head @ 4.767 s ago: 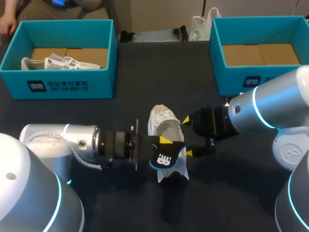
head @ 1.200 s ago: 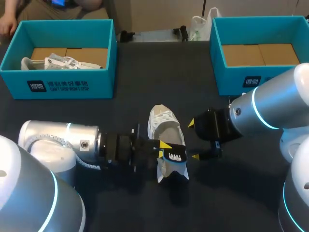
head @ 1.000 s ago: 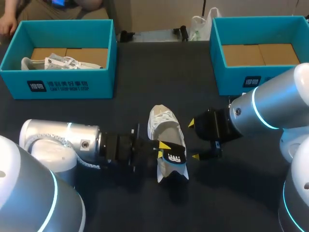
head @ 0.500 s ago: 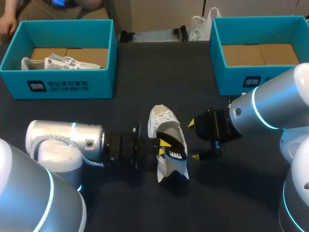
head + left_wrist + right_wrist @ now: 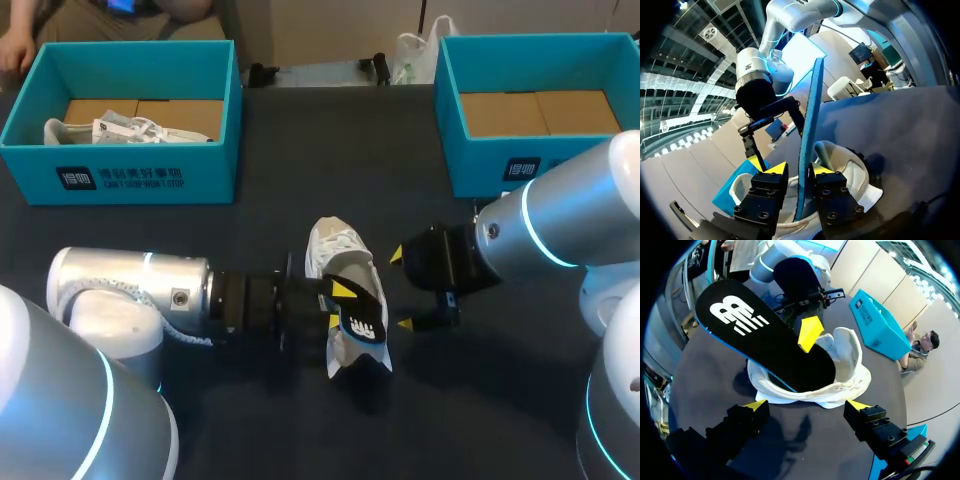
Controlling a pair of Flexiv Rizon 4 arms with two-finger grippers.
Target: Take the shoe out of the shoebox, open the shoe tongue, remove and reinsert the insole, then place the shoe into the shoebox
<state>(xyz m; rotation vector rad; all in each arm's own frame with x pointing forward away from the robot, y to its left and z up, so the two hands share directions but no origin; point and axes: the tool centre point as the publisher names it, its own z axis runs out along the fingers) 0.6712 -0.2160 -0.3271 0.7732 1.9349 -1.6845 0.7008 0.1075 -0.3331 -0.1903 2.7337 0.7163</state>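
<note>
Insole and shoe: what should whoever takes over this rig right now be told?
Left gripper: shut on the insole, which stands partly inside the shoe, logo end sticking out.
Right gripper: open beside the shoe, not gripping it.
Shoe: on the table, outside the left shoebox and right shoebox.
Done: shoe unboxed.
Left: finish the insole step, seat it flat, box the shoe.

two shoeboxes [image 5: 140, 178] [image 5: 480, 165], two shoes [image 5: 110, 130] [image 5: 340, 250], one insole [image 5: 365, 320], two hands [image 5: 338, 305] [image 5: 400, 288]
</note>
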